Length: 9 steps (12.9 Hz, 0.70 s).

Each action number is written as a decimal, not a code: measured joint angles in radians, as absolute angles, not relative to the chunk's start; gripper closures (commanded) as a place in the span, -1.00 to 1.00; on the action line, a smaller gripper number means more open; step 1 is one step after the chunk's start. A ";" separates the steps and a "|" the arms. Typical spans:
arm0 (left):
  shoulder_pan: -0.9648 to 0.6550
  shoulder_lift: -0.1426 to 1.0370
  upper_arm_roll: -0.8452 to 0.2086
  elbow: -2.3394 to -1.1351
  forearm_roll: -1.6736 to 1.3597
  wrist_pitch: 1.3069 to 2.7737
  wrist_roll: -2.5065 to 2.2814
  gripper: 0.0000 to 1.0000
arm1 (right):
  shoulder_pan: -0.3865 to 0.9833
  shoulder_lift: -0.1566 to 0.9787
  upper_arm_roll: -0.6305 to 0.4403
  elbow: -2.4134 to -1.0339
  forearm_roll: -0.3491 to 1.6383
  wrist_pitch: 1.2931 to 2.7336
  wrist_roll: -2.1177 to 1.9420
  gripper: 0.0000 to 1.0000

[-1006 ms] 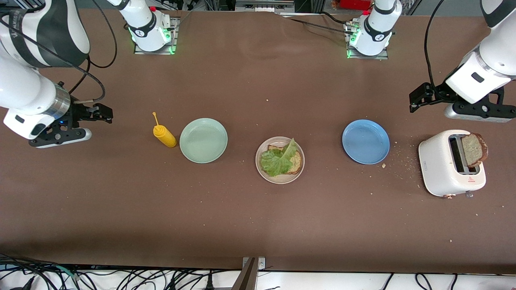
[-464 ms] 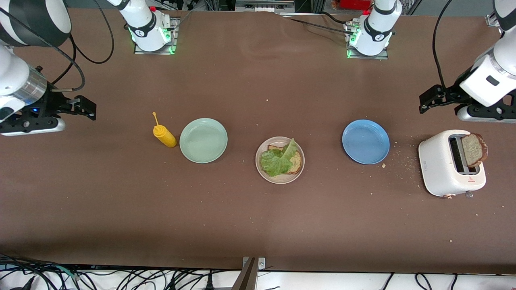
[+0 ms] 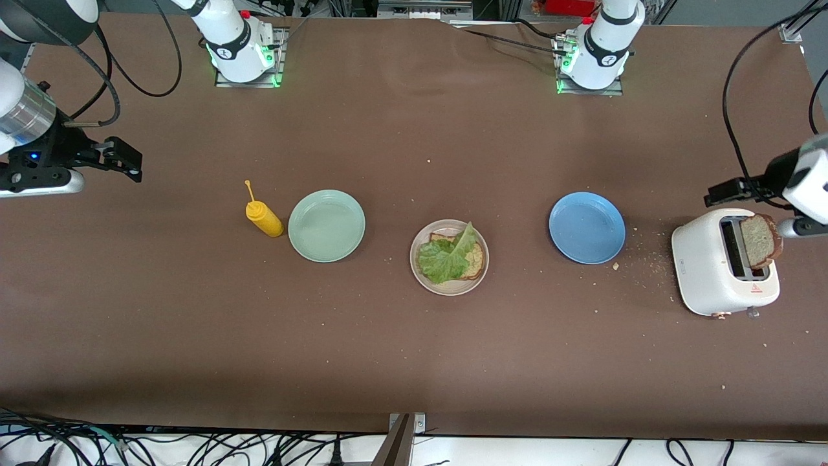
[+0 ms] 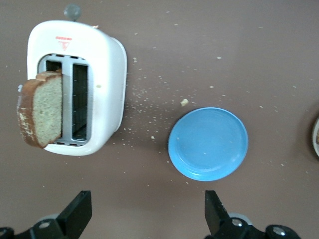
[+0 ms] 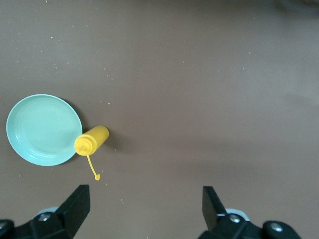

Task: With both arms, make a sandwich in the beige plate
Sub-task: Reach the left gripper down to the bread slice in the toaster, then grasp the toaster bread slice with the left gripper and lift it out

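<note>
Beige plate (image 3: 480,278): one; three plates; two bread slices.

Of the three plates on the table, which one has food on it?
The beige plate in the middle, holding a bread slice under a lettuce leaf. The mint-green plate and the blue plate beside it hold nothing.

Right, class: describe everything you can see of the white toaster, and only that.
The toaster is white with rounded corners and a glossy, plastic-looking shell. It stands on the brown table at the left arm's end, beside the blue plate. Its top has two long slots. A slice of brown bread with dark crust stands in one slot, sticking well out; the other slot is empty. A small red mark sits on one end face, and a round grey knob projects below it. Crumbs lie scattered around it. No gripper touches it.
</note>
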<state>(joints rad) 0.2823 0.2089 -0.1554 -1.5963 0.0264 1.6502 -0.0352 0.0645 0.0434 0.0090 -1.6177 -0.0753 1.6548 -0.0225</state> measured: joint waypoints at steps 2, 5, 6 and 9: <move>0.312 0.274 -0.155 -1.570 0.111 1.712 0.020 -1.00 | 0.064 0.038 -0.008 -1.610 -0.075 1.612 -0.021 -1.00; 0.340 0.338 -0.155 -1.550 0.173 1.793 0.081 -1.00 | 0.064 0.033 -0.015 -1.587 -0.075 1.548 -0.005 -1.00; 0.360 0.352 -0.155 -1.550 0.176 1.801 0.113 -1.00 | 0.064 0.032 -0.015 -1.581 -0.075 1.546 -0.004 -1.00; 0.410 0.387 -0.154 -1.549 0.206 1.816 0.161 -1.00 | 0.062 0.031 -0.016 -1.579 -0.075 1.546 -0.004 -1.00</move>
<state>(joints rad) 0.4102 0.3873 -0.1545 -1.5492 0.2061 1.8164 0.1610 0.0622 0.0313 -0.0164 -1.5795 -0.0749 1.5462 -0.0041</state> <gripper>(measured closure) 0.000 0.000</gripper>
